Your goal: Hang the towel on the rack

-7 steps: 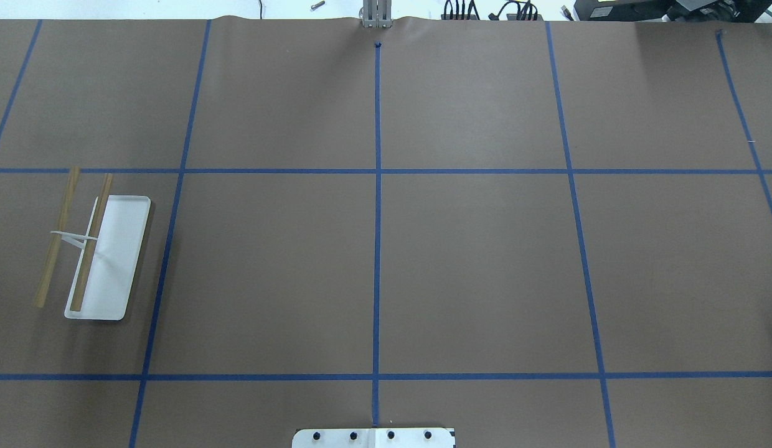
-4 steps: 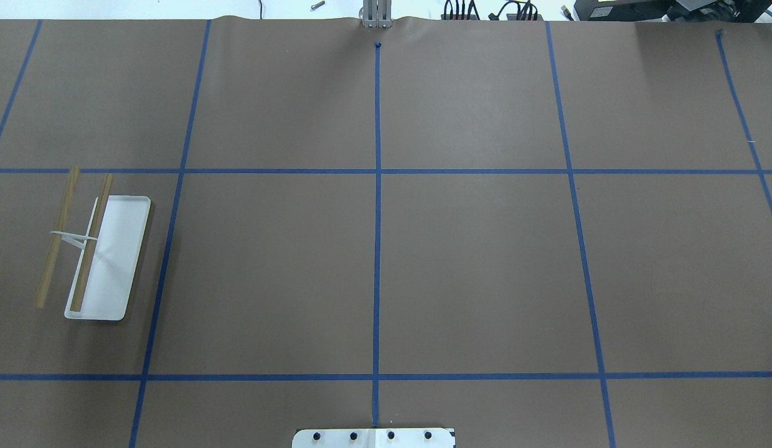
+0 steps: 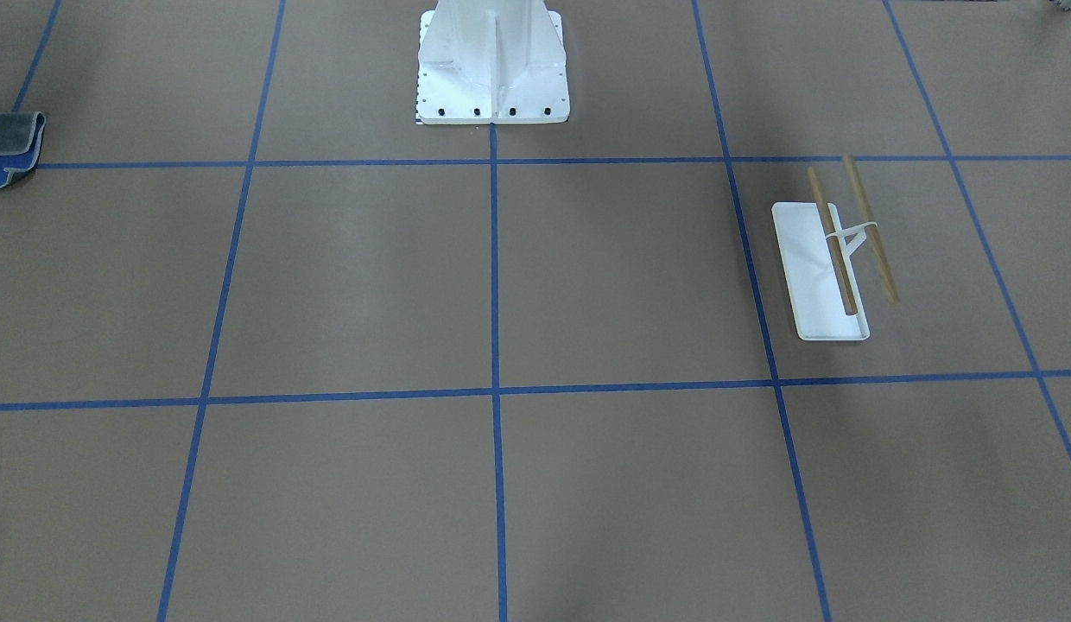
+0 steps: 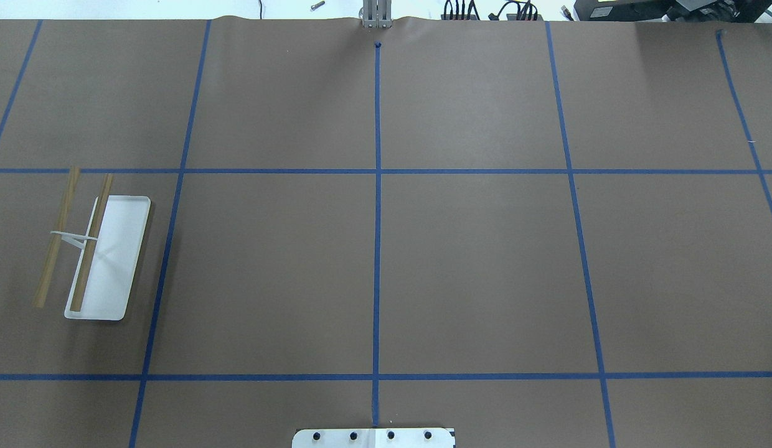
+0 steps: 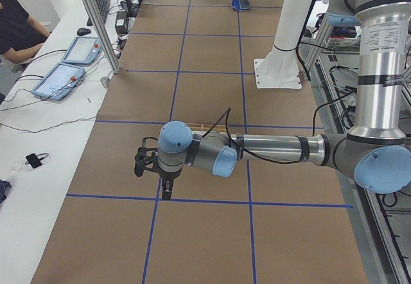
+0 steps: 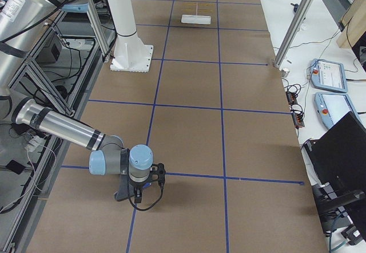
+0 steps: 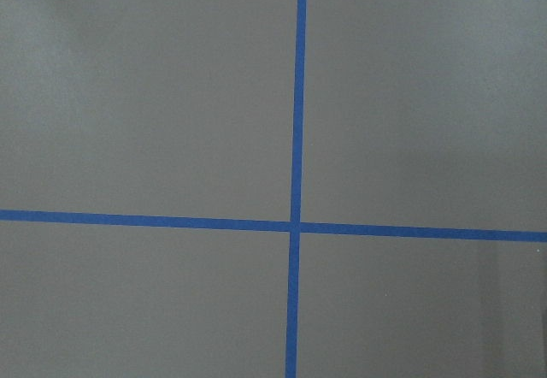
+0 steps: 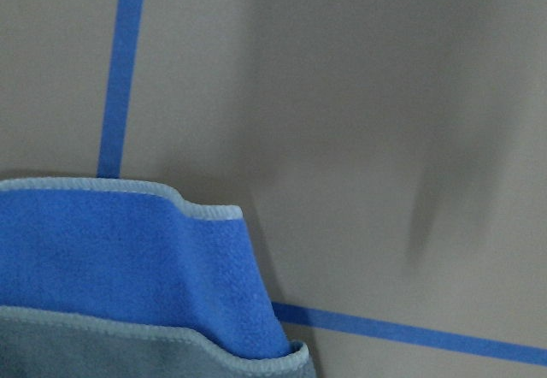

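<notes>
In the overhead view nothing is moving. The rack [image 4: 115, 261] is sitting exactly where it was a second ago, at about 9 o'clock on the bench [image 4: 473, 261], and no arm is coming into that view. Its two tan rods [image 4: 86, 261] are standing bare, so I am judging the task to be only beginning, with picking up the cloth as the step in hand.

The towel [image 3: 7, 151] is lying at the 10 o'clock edge of the front-facing view. It is well apart from the rack [image 3: 814, 294], which is standing at 3 o'clock there. The right wrist camera is looking down on the towel [image 8: 111, 250] at 7 o'clock in its picture. The cloth is resting loosely doubled on the bench, showing a dark grey layer over royal blue, with a light grey stitched edge running along each fold. It is looking soft and limp, likely to sag once lifted.

The right end effector [image 6: 139, 193] is hanging low over the towel's end of the bench. It is appearing only in side views, and its fingers are apart. The left end effector [image 5: 164, 186] is hovering near the rack's end, above a tape crossing [image 7: 295, 225], and its fingers are apart too.
</notes>
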Robot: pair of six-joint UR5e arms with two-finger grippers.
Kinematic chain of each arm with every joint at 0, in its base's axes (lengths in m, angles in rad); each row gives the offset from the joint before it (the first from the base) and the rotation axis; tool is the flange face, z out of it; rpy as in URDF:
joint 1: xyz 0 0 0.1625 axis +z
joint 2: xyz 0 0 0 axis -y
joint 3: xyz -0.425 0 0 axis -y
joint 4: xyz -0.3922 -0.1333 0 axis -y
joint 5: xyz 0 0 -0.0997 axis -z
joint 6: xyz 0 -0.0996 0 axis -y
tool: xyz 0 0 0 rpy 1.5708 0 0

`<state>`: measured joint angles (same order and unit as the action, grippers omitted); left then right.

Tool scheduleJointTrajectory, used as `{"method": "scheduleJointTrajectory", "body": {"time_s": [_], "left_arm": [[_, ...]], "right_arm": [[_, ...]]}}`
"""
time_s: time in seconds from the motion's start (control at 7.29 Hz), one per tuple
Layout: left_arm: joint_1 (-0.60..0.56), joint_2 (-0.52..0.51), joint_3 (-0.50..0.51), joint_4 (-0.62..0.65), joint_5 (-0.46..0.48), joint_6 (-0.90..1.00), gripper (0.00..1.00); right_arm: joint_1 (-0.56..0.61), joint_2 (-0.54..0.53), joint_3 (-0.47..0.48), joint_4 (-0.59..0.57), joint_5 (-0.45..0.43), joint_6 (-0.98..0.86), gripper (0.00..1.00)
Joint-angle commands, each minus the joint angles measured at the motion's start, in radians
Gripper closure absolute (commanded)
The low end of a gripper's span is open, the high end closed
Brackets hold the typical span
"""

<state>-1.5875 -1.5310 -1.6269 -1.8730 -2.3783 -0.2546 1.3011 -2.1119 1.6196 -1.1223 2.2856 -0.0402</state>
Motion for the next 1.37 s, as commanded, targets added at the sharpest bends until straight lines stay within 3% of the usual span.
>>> {"method": "scheduleJointTrajectory", "body": {"time_s": [0.0, 0.96, 1.1, 1.23], "left_arm": [[0.000, 0.000, 0.001, 0.000, -0.001, 0.000, 0.02], [0.000, -0.003, -0.002, 0.000, 0.001, 0.000, 0.02], [0.000, -0.011, -0.001, 0.000, 0.001, 0.000, 0.02], [0.000, -0.011, -0.002, 0.000, -0.001, 0.000, 0.02]], "right_arm": [[-0.016, 0.006, -0.029, 0.003, 0.003, -0.042, 0.00], [-0.036, 0.012, -0.078, 0.003, 0.078, -0.112, 0.00], [-0.036, 0.012, -0.095, 0.004, 0.093, -0.118, 0.04], [-0.036, 0.010, -0.096, 0.004, 0.100, -0.121, 0.18]]}}
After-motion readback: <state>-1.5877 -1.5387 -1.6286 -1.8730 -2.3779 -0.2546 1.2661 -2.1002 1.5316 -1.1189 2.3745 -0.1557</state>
